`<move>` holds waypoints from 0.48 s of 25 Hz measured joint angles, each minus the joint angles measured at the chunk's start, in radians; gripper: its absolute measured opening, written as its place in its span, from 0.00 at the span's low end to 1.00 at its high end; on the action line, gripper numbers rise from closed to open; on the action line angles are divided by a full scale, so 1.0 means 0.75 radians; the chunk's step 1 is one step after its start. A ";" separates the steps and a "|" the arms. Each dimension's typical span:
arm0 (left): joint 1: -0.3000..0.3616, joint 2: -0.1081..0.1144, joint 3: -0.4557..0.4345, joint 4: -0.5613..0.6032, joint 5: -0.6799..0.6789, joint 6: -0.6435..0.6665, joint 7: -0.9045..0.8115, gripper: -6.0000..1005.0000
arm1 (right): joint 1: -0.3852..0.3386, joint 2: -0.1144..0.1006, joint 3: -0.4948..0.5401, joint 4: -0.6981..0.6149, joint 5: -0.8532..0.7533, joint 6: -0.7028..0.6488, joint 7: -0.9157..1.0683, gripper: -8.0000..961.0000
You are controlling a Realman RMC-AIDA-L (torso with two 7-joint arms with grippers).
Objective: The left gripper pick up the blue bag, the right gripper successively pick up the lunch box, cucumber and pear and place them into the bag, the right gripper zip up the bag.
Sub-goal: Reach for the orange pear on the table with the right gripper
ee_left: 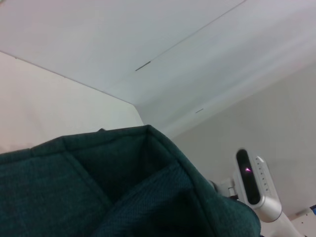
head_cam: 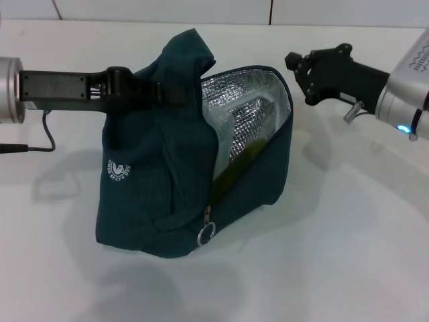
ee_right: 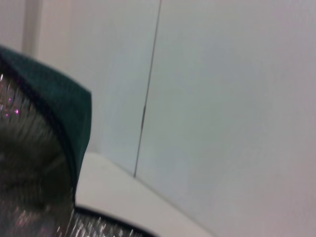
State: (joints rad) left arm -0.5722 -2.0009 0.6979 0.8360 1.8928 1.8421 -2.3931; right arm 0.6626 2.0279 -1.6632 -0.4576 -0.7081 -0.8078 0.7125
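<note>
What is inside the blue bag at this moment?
Through the blue bag's open mouth, the silver foil lining and a yellow-green shape low inside show. The fabric hides the rest of the contents.

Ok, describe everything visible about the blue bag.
The blue bag is dark teal soft fabric with silver foil lining, a small white logo on its side and a ring zipper pull low at the front. It rests on the white table, mouth open toward the right gripper. The left gripper holds its upper fabric. Something green shows inside.
</note>
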 joint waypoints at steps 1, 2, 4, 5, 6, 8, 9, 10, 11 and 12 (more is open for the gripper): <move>0.000 0.000 0.000 0.000 0.000 0.000 0.000 0.07 | -0.011 0.000 0.005 -0.016 0.004 -0.001 -0.001 0.02; 0.000 0.000 0.000 0.000 0.000 0.000 0.000 0.07 | -0.029 0.000 0.013 -0.037 0.007 -0.002 -0.003 0.02; -0.001 0.001 0.000 0.000 0.000 0.000 0.000 0.07 | -0.060 -0.001 0.033 -0.074 0.015 -0.014 -0.007 0.03; -0.001 0.001 0.000 0.000 0.000 0.000 -0.001 0.07 | -0.073 -0.002 0.042 -0.083 0.019 -0.026 -0.009 0.04; -0.001 0.002 0.000 0.000 0.000 0.000 -0.001 0.07 | -0.079 -0.003 0.051 -0.087 0.023 -0.038 -0.009 0.04; -0.002 0.004 0.000 0.000 0.000 0.000 -0.001 0.07 | -0.088 -0.005 0.070 -0.089 0.037 -0.061 -0.006 0.05; -0.002 0.004 0.000 0.000 0.000 0.000 -0.001 0.07 | -0.092 -0.006 0.076 -0.088 0.050 -0.068 -0.004 0.06; -0.003 0.005 0.000 0.000 0.000 0.000 -0.001 0.07 | -0.096 -0.008 0.080 -0.086 0.065 -0.075 -0.001 0.06; -0.003 0.005 0.000 0.000 0.000 0.000 -0.001 0.07 | -0.098 -0.009 0.081 -0.083 0.073 -0.082 0.000 0.07; -0.004 0.005 0.000 0.000 0.000 0.000 -0.001 0.07 | -0.099 -0.010 0.080 -0.078 0.081 -0.091 0.001 0.07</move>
State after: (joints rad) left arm -0.5750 -1.9975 0.6979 0.8361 1.8928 1.8422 -2.3941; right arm 0.5882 2.0204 -1.6029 -0.5163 -0.6476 -0.8758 0.7131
